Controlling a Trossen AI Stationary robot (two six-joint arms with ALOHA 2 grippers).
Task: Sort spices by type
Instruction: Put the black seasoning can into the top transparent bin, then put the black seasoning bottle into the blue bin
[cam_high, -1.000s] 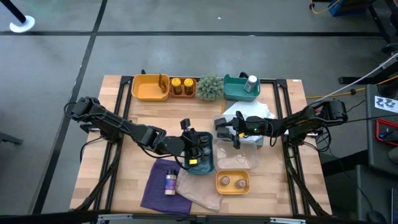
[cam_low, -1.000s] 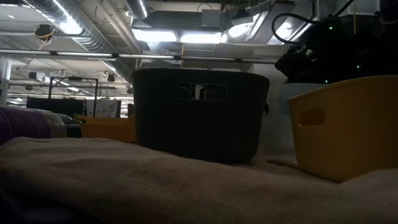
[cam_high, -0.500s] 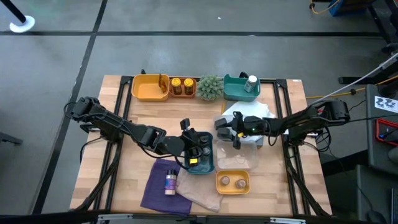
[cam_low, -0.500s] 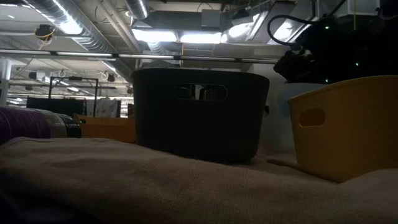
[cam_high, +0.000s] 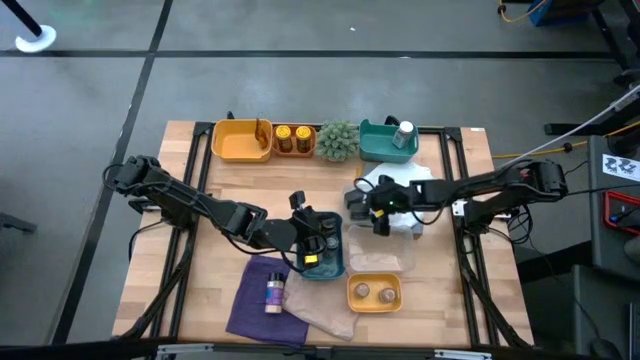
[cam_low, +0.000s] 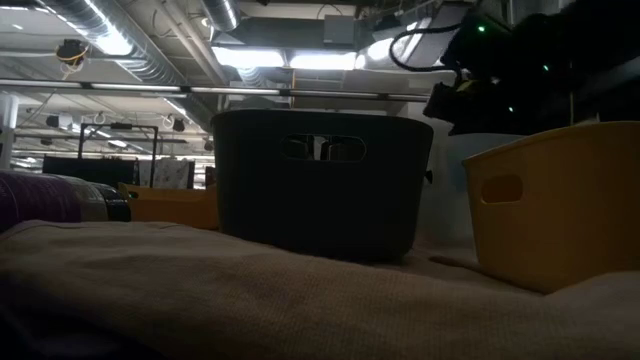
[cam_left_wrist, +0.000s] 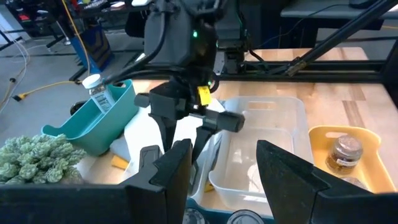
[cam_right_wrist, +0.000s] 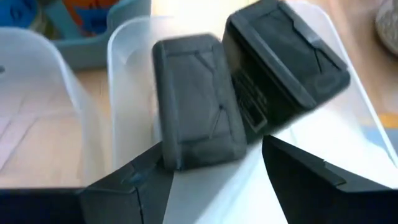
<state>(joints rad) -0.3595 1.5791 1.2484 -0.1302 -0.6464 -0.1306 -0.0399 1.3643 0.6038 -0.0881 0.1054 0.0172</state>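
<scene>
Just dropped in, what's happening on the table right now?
Spice sorting is under way. The left gripper hovers open over the dark teal tray at mid-table. The right gripper hangs open, holding nothing, above the clear plastic bins. One spice jar lies on the purple cloth; two sit in the small yellow tray.

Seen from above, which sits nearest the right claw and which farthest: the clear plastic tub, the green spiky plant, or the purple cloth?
1. Clear plastic tub, just below the right claw.
2. Green spiky ball plant, at the far edge.
3. Purple cloth, near-left corner.
</scene>
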